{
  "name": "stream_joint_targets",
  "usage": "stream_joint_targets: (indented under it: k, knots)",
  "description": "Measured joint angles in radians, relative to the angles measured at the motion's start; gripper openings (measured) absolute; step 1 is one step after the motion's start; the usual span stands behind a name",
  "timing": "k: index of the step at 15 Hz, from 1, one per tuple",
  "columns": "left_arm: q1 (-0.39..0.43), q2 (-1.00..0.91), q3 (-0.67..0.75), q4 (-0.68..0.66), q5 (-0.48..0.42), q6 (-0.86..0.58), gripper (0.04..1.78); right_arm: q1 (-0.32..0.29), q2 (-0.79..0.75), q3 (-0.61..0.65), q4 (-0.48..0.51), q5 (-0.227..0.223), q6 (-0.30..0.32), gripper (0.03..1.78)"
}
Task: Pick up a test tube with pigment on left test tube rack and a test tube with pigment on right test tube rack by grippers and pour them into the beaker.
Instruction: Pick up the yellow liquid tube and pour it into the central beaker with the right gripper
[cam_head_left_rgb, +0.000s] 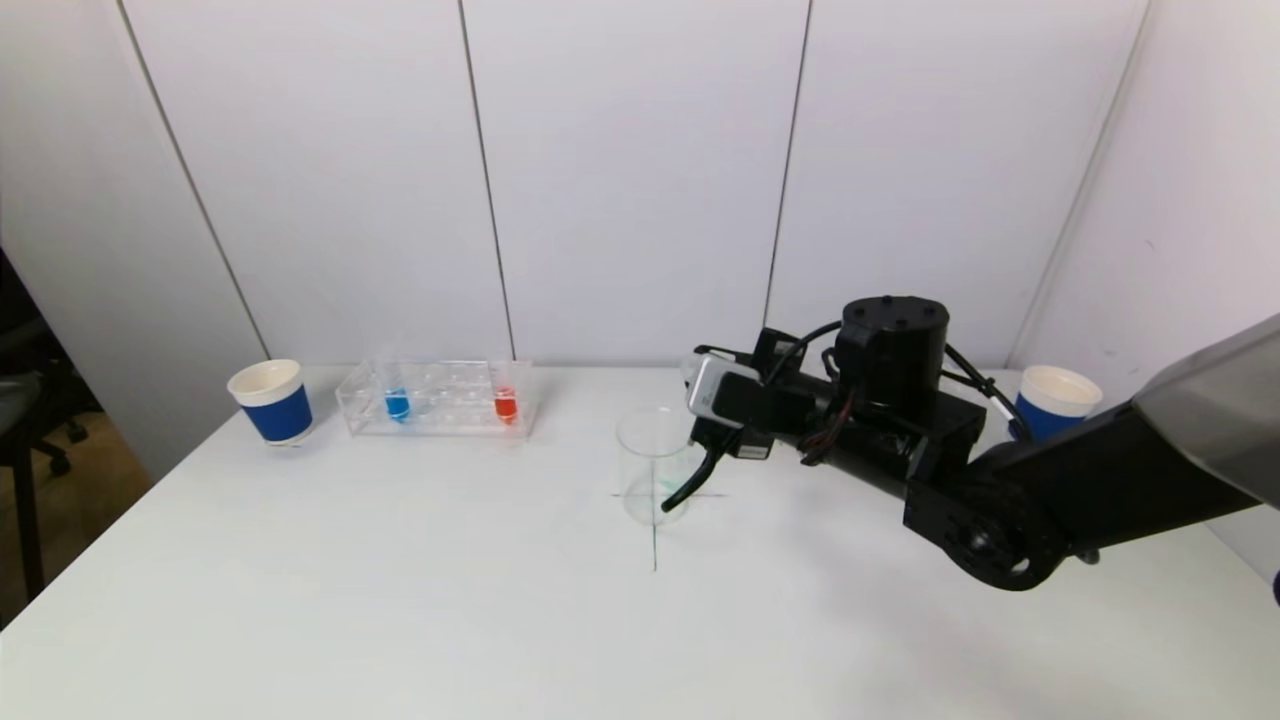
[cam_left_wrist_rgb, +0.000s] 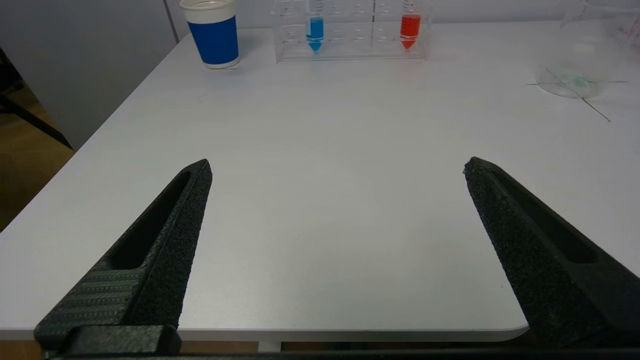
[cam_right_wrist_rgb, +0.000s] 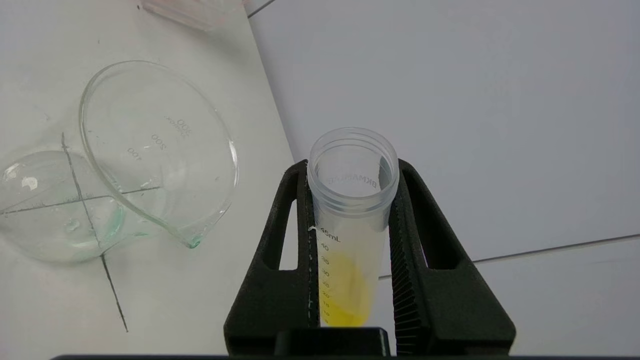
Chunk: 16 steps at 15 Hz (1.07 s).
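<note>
Right tool (cam_right_wrist_rgb: 352, 250): clamped on a clear plastic test tube (cam_right_wrist_rgb: 350, 225), graduated, open-topped, with a small amount of yellow pigment (cam_right_wrist_rgb: 345, 290) in its lower part. Both black fingers (cam_right_wrist_rgb: 280, 260) press the tube's sides. In the head view the right tool (cam_head_left_rgb: 690, 480) sits at the right side of the clear glass beaker (cam_head_left_rgb: 655, 465), near its rim; I can't tell whether the tube touches the glass.

Left tool (cam_left_wrist_rgb: 337, 170): spread wide, holding nothing, hovering over the near edge of the white table (cam_left_wrist_rgb: 325, 200), well apart from the rack and the beaker.

Beaker stands mid-table on a drawn cross mark (cam_head_left_rgb: 655, 530). It has a greenish tint in the glass at the bottom (cam_right_wrist_rgb: 100, 240), and it looks empty.

Counts:
- 1 beaker
- 1 clear acrylic test tube rack (cam_head_left_rgb: 440, 400) visible, far left of the table
- 2 tubes in that rack: one with blue pigment (cam_head_left_rgb: 397, 403), one with red pigment (cam_head_left_rgb: 506, 403), both upright
- 1 tube in the right tool, so 3 tubes in all
- 2 paper cups with blue sleeves: one left of the rack (cam_head_left_rgb: 272, 402), one at the far right (cam_head_left_rgb: 1052, 400) partly behind the right arm
</note>
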Motion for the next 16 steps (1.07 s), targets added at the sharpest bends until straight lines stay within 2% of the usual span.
stream_joint_targets:
  k: [3, 6, 10, 13, 16]
  knots:
    - [0.0, 0.0, 0.0, 0.0, 0.0, 0.0, 1.76, -0.001, 0.012, -0.019, -0.042, 0.013, -0.018, 0.46]
    - [0.0, 0.0, 0.0, 0.0, 0.0, 0.0, 1.76, 0.0, 0.033, -0.046, -0.087, 0.057, -0.045, 0.46]
    - [0.0, 0.0, 0.0, 0.0, 0.0, 0.0, 1.76, 0.0, 0.067, -0.077, -0.102, 0.092, -0.055, 0.46]
    - [0.0, 0.0, 0.0, 0.0, 0.0, 0.0, 1.76, -0.013, 0.087, -0.09, -0.12, 0.125, -0.103, 0.46]
    - [0.0, 0.0, 0.0, 0.0, 0.0, 0.0, 1.76, -0.016, 0.093, -0.105, -0.108, 0.137, -0.117, 0.46]
